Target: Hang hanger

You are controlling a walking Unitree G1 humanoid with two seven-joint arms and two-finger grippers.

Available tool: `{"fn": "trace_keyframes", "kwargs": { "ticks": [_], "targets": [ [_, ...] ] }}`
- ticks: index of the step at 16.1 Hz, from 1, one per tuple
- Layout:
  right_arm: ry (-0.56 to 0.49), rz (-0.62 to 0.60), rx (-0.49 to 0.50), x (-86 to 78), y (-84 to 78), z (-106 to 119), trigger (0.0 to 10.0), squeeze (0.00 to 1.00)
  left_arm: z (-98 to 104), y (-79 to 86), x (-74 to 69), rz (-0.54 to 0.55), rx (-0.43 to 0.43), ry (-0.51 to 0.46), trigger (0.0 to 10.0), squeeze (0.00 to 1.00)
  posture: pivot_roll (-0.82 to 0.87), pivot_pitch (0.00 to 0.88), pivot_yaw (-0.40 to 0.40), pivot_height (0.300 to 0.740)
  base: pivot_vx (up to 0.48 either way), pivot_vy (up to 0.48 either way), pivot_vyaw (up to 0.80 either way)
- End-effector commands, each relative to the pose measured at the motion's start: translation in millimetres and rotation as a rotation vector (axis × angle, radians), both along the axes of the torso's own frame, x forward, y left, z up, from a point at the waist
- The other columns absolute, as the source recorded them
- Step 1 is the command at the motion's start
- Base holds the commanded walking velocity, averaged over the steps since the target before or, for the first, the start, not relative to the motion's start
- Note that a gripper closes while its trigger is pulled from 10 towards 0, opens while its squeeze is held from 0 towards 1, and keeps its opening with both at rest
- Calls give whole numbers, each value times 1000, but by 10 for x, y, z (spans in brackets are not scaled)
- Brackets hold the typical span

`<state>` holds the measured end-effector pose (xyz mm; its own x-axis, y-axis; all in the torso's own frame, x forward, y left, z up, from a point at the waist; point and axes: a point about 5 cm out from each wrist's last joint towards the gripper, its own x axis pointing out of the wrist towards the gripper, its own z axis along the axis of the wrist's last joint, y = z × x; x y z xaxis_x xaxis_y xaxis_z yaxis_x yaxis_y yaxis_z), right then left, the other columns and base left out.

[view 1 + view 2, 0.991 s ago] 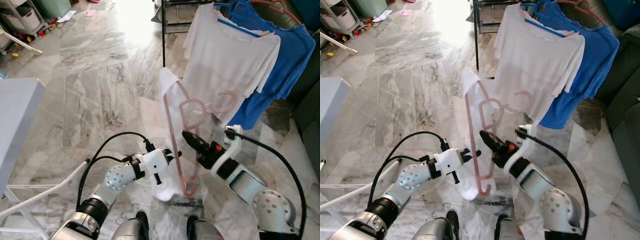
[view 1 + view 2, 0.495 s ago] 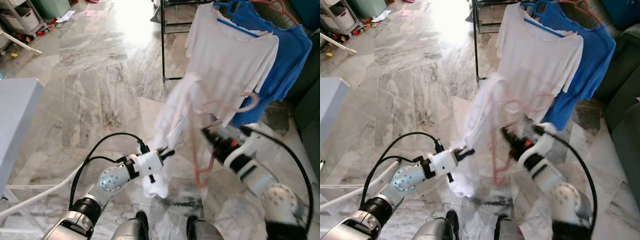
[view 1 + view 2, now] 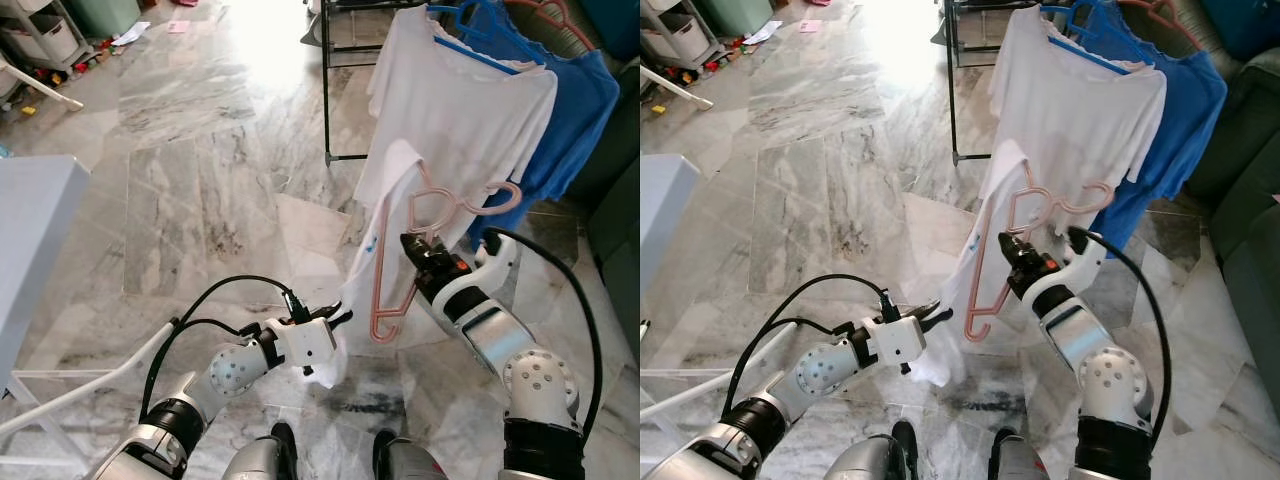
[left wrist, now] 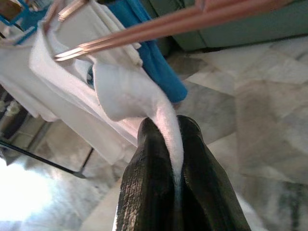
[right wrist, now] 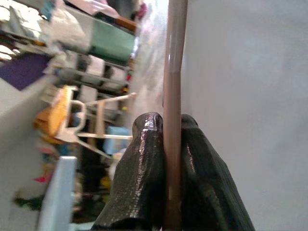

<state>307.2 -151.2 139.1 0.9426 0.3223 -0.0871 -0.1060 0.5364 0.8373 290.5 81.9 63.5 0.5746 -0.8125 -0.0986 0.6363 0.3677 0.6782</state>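
While our right gripper [image 3: 413, 246] clamps its two black fingers [image 5: 192, 159] tight on the thin pink plastic hanger [image 3: 400, 262], we hold that hanger raised in front of the black metal clothes rack [image 3: 327, 90], just beside the white T-shirt [image 3: 455, 110] and the blue T-shirt [image 3: 580, 110] already hanging there. Over the hanger drapes a limp white cloth garment [image 3: 375, 260]. Lower down, our left gripper [image 3: 338, 321] pinches an edge of that garment, fingers [image 4: 149, 187] closed on the fabric, above the grey marble floor [image 3: 200, 180].

Pink hanger [image 3: 402, 258] nearer the rack.
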Motion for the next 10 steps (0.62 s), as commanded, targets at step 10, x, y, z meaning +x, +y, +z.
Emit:
{"fn": "trace_keyframes", "kwargs": {
  "ticks": [10],
  "targets": [
    [251,214,-103,-400,-164,-460,10000,0,88,121,44,-14,86,-193,10000,0,-88,227,57,740,0,0,0]
  ]
}}
